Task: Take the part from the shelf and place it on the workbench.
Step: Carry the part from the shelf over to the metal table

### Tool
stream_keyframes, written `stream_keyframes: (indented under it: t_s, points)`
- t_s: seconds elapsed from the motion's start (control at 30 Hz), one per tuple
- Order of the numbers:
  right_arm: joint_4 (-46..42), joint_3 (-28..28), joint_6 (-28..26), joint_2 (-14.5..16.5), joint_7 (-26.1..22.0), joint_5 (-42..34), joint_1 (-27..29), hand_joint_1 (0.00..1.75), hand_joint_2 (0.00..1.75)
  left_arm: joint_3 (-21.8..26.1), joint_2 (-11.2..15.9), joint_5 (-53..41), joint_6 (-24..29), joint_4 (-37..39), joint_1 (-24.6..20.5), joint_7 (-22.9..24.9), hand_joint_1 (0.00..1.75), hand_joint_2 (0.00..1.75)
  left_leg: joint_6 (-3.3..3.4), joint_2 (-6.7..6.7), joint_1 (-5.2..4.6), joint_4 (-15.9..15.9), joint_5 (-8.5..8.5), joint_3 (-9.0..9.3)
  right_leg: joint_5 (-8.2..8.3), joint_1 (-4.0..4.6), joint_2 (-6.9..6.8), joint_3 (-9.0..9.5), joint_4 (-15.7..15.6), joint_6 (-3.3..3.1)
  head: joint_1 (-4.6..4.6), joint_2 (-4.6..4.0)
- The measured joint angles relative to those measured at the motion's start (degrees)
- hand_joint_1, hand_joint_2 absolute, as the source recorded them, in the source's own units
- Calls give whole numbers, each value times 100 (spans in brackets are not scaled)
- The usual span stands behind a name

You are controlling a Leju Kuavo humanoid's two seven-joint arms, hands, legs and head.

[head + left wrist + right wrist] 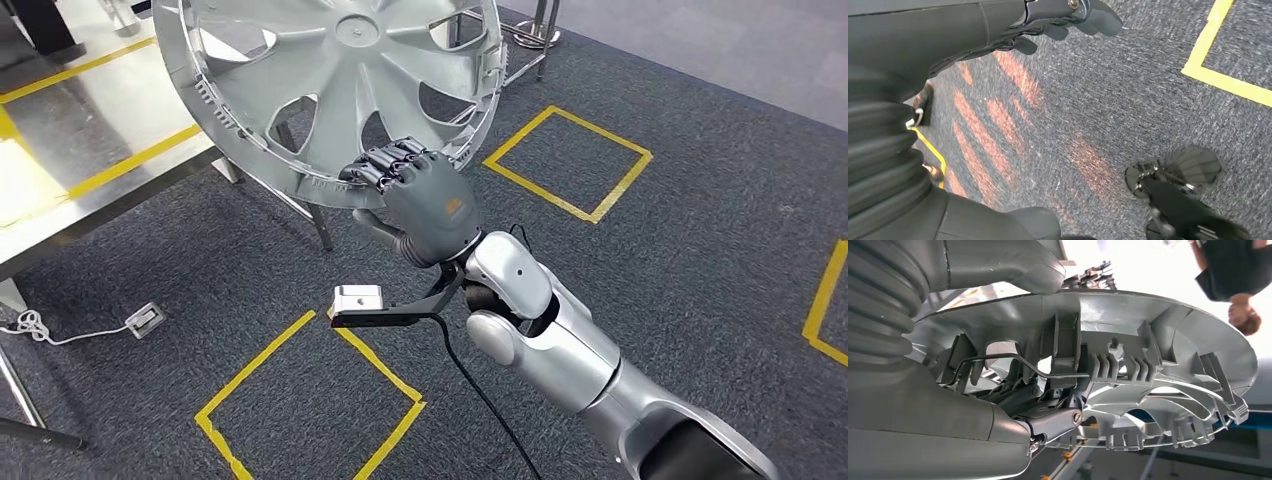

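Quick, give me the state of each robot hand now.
Left robot hand: holds nothing; its fingers are open.
Right robot hand: closed on the rim of the silver wheel cover, holding it up over the floor.

My right hand [1013, 405] grips the rim of the silver wheel cover [1158, 355], my dark fingers [1048, 415] hooked inside it and my thick grey thumb [1013, 265] lying across its other face. Ribbed clips and a thin wire ring [998, 359] line the rim's inside. A person [1233, 275] in a dark top stands beyond the cover.
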Motion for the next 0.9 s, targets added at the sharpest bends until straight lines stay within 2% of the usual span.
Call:
stream_keyframes:
  t_s: [0.03,0.07,0.13,0.17,0.2,0.27,0.3,0.33,0.37,0.4,0.43,0.5,0.53,0.57,0.63,0.67,0.7,0.77,0.8,0.83,0.87,0.9]
  points:
    - [-13,-3,8,-1,20,20,2,175,175,0,-2,-7,2,-2,-5,12,0,175,44,59,-15,-214,45,109,-13,18,-52,1,14,26,3,0]
    - [-25,-7,17,-1,35,39,6,175,175,0,-5,-12,3,-2,-7,25,0,175,94,67,-32,-284,37,134,-20,37,-102,2,19,51,5,0]
    - [-38,-10,27,1,43,65,15,175,175,0,-7,-14,3,-1,1,65,0,175,187,-69,-27,-282,63,108,-32,37,-171,9,24,105,10,0]
    - [-43,-13,31,2,42,71,18,175,175,0,-10,-15,3,1,2,84,0,175,223,-126,-18,-288,76,103,-75,22,-96,-2,70,142,11,0]
    - [-49,-16,33,2,42,74,20,175,175,0,-13,-18,3,1,-5,103,0,175,257,-180,-3,-296,90,100,-172,3,40,-55,205,179,15,0]
    - [-58,-32,38,-5,40,78,31,175,175,0,-16,-32,5,-2,-37,132,0,175,303,-295,16,-302,109,89,-517,-30,366,-334,833,236,27,0]
    - [-60,-39,40,-10,37,80,40,175,175,1,-15,-42,7,-3,-52,145,0,175,315,-361,17,-299,114,82,-694,-34,440,-532,1247,250,32,0]
    - [-60,-45,43,-15,35,81,51,175,175,1,-15,-52,11,-3,-61,158,0,175,320,-435,15,-295,116,77,-798,-35,467,-696,1577,255,33,1]
    - [-60,-46,46,-16,33,82,60,175,175,1,-15,-59,17,-3,-64,169,0,175,320,-512,13,-289,118,74,-797,-35,477,-781,1729,249,33,1]
    - [-60,-48,49,-16,32,81,66,175,175,2,-15,-64,22,-3,-64,176,0,175,317,-589,12,-282,121,73,-676,-35,491,-747,1634,231,33,1]
    - [-62,-52,52,-16,32,80,68,175,175,1,-16,-68,28,-3,-65,180,0,175,311,-669,11,-275,125,73,-474,-32,534,-602,1317,203,34,1]
    - [-75,-68,56,-16,33,79,69,175,175,1,-27,-78,39,-4,-72,181,0,175,279,-820,17,-264,140,56,-107,-34,796,-219,483,130,28,1]
    - [-83,-76,57,-17,33,79,70,175,175,1,-32,-85,45,-5,-77,181,0,175,249,-888,27,-262,154,34,-15,-30,899,-95,201,109,31,1]
    - [-91,-82,58,-17,33,80,71,175,175,2,-36,-95,49,-6,-77,185,0,175,213,-946,42,-264,169,9,9,-23,965,-42,64,98,33,1]
    - [-108,-87,58,-17,38,84,80,175,175,2,-30,-110,53,-4,-68,200,0,175,128,-1056,63,-290,204,-29,24,-15,862,-31,18,88,44,0]
    - [-119,-89,58,-15,45,84,86,175,175,2,-29,-114,54,-2,-61,212,0,175,95,-1009,59,-285,199,-45,41,-26,794,-15,-11,67,43,0]
    - [-132,-93,58,-14,52,84,93,175,175,2,-30,-114,55,1,-60,224,0,175,66,-880,45,-218,145,-86,58,-41,720,4,-44,37,27,0]
    - [-146,-109,57,-20,62,85,119,175,175,2,-33,-114,57,4,-77,240,0,175,21,-494,28,297,-162,-328,76,-56,556,29,-85,-9,-3,0]
    - [-149,-116,55,-27,62,88,139,175,175,2,-32,-114,58,4,-88,248,0,175,-4,-371,31,696,-361,-511,73,-56,477,28,-85,-22,-19,0]
    - [-149,-121,54,-34,60,94,166,175,175,2,-30,-115,59,3,-94,258,0,175,-28,-317,43,1077,-510,-683,69,-56,395,27,-83,-25,-19,0]
    - [-149,-123,53,-39,56,102,192,175,175,2,-26,-115,60,3,-92,269,0,175,-48,-297,54,1296,-557,-778,64,-58,321,27,-81,-23,-20,0]
    - [-149,-123,52,-42,52,110,214,175,175,2,-20,-116,61,3,-88,279,0,175,-64,-280,66,1297,-497,-763,56,-63,249,29,-77,-15,-21,0]
